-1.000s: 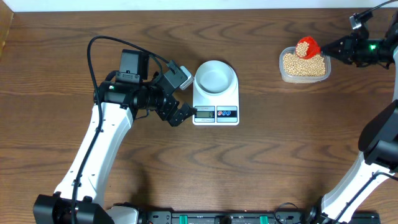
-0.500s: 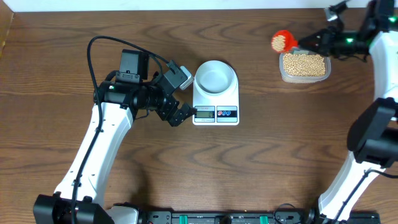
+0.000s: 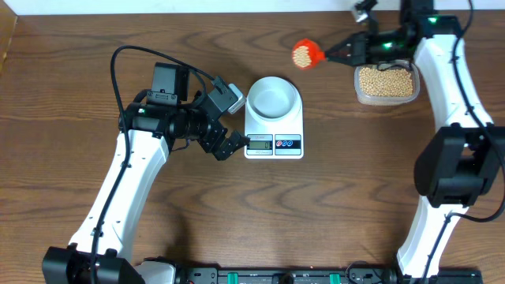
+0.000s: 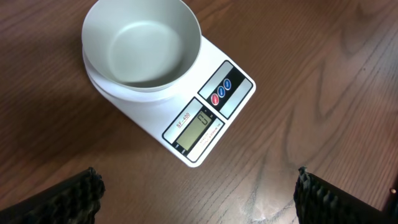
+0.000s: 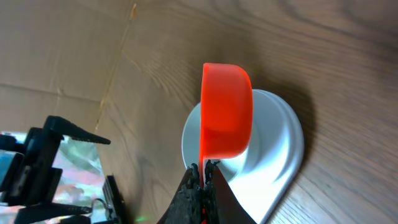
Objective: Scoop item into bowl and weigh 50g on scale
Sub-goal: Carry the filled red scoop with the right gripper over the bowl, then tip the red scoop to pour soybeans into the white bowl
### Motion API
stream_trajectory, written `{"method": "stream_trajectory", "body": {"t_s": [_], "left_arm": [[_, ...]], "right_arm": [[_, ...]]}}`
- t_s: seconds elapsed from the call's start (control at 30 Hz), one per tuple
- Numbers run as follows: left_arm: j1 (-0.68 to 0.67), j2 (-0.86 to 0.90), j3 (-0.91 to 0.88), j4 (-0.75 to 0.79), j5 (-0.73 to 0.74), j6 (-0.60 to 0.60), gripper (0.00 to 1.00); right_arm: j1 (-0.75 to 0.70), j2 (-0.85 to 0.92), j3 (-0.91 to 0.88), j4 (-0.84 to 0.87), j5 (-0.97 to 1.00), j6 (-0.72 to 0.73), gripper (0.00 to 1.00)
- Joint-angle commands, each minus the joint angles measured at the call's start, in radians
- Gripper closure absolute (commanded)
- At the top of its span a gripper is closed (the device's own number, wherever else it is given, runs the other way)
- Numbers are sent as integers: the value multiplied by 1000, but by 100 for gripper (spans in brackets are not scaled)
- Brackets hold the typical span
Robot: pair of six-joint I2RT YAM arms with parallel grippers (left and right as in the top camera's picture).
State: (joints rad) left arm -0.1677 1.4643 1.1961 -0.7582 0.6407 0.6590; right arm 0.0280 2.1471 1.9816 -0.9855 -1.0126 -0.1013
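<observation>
Zero beans (image 3: 386, 81) in the bowl (image 4: 142, 46) so far: its smooth, pale inside is bare. Bowl sits on the back half of the scale (image 4: 239, 93), leaving the display (image 4: 196, 126) and three round buttons (image 4: 222, 92) uncovered. Display reads 0.

Right gripper (image 5: 203, 177) is pinched tight on the thin handle of the red scoop (image 5: 227, 112). The scoop is heaped with beans and hangs between the container (image 3: 357, 91) and the bowl, short of the rim in the overhead view. Left gripper (image 3: 229, 147) is spread wide, holding nothing, just beside the scale's front-left corner.

My read: one scoop is loaded. Left to do: tip it in, check the reading, top up or trim to target.

Materials:
- Beans: small, round, tan, loose. They'll roll if spilled.
- Scoop: glossy rigid plastic, rounded cup.
- Container: clear plastic, rounded rectangle, well filled.
- Scale: flat white plastic slab.
- Table (image 3: 355, 197): dark wood grain.
</observation>
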Motion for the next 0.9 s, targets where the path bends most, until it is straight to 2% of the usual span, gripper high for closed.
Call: {"method": "stream_trajectory", "body": {"t_s": [0.0,0.57,0.87], "left_arm": [[-2,0,-9,-2,-5,14,0],[-2,0,-9,-2,-5,14,0],[-2,0,-9,-2,-5,14,0]], "right_arm": [[42,15,18,14,29,7,99],[222,9,18,14,311,7,99],[268,-8,18,-23,420,2,99]]}}
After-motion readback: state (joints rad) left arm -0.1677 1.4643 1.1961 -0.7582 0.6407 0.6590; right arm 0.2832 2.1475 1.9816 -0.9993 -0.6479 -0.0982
